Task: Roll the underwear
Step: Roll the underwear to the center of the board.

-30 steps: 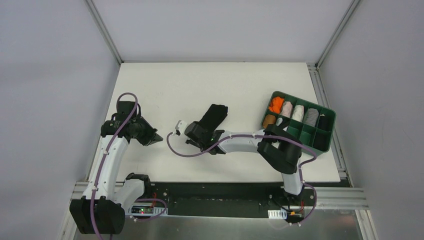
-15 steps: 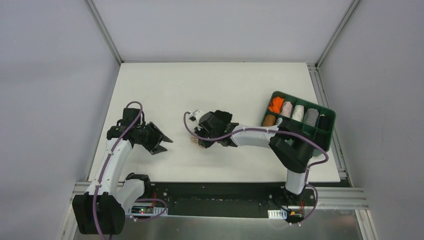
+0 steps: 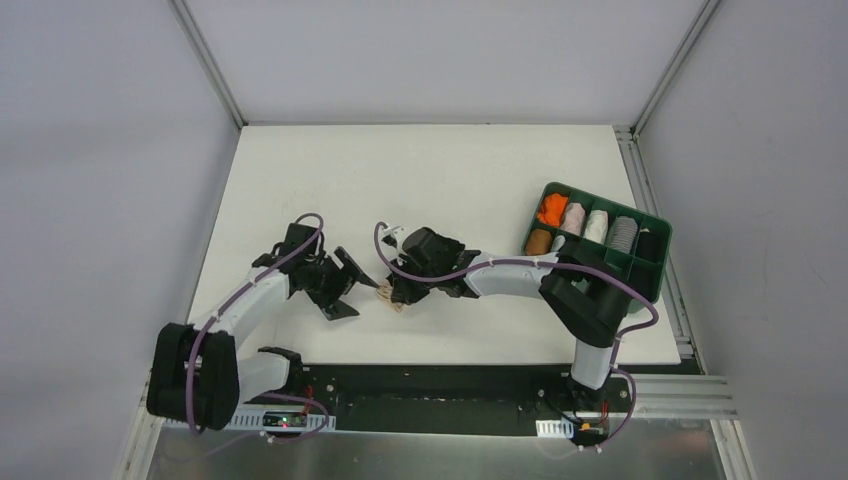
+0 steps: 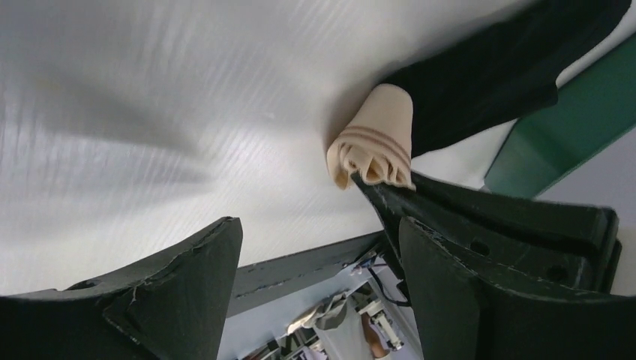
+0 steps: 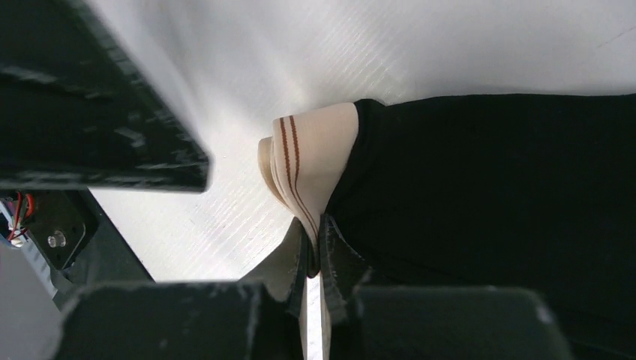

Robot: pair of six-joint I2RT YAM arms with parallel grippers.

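Beige waistband [image 5: 311,161] is pinched in my right end effector [image 5: 319,259] so my wide-open left end effector [image 4: 315,240] can grab the underwear [image 5: 487,202].

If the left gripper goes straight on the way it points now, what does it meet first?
Probably the beige waistband end of the underwear, pinched by the right gripper; depth is unclear.

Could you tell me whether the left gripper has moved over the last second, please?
Yes. The left gripper has moved right, toward the green tray, and now sits open close to the underwear.
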